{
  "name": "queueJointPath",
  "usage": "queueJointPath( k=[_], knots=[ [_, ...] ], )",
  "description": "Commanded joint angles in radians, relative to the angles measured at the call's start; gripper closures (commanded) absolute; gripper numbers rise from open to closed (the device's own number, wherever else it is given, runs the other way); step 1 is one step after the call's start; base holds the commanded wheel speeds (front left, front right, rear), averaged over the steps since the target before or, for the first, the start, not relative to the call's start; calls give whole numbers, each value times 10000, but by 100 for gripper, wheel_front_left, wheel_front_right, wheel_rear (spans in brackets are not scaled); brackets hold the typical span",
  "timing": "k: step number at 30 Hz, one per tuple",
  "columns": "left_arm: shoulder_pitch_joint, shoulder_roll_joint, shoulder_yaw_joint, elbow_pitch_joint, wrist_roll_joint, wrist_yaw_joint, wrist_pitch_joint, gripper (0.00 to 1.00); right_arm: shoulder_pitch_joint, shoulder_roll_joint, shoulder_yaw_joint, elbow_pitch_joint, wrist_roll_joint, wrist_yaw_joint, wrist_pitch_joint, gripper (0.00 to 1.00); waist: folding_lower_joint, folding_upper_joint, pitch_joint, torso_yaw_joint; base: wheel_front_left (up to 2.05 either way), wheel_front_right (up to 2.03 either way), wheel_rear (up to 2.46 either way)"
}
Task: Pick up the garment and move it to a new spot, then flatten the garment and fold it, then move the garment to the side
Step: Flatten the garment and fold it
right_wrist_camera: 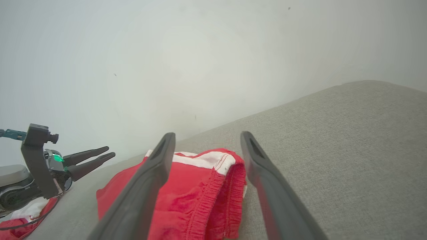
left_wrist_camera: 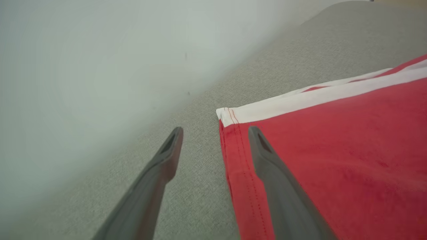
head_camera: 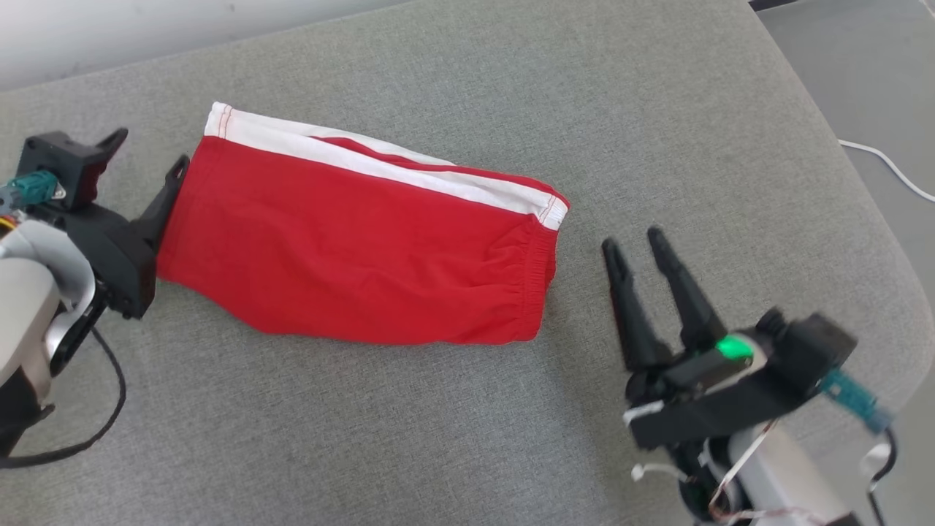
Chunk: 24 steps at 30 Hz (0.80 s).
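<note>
Red garment (head_camera: 350, 256), folded by our judgement; left gripper (head_camera: 144, 155) and right gripper (head_camera: 632, 242) wide, empty; next we grip, shift aside.

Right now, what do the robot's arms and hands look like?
Pale grey forearms end in black angular mounts, each with two long, tapering dark fingers. A green light glows on the right, teal connectors jut from both, and a black cable loops off the left.

1. Bright, even, diffuse light; faint shadow under the red shorts (head_camera: 350, 256).
2. Lower right of head view: the right gripper (head_camera: 632, 239) is slightly blurred.
3. Wrist views' upper left: hazy, washed-out wall (left_wrist_camera: 83, 66).
</note>
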Motion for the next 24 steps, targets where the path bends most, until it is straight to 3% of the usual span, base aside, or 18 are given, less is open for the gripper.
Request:
queueJointPath(
  k=[1,4,12,24],
  knots=[
    [172,101,-102,-74,-68,23,79,0,261,196,-82,-125,-413,-23,-41,0,2,0,-12,19,0,0,0],
    [171,192,-272,-206,-174,23,242,0,548,435,-175,-367,-1246,-23,-41,0,2,0,-6,52,0,0,0],
    [189,392,-550,-515,-503,23,613,0,1122,949,-369,-572,-2116,-23,-43,0,2,0,34,66,0,0,0],
    [569,914,-1011,-1425,-1733,23,3309,0,1275,1158,-165,-193,-2547,-23,-26,0,2,0,68,-172,0,0,0]
  ],
)
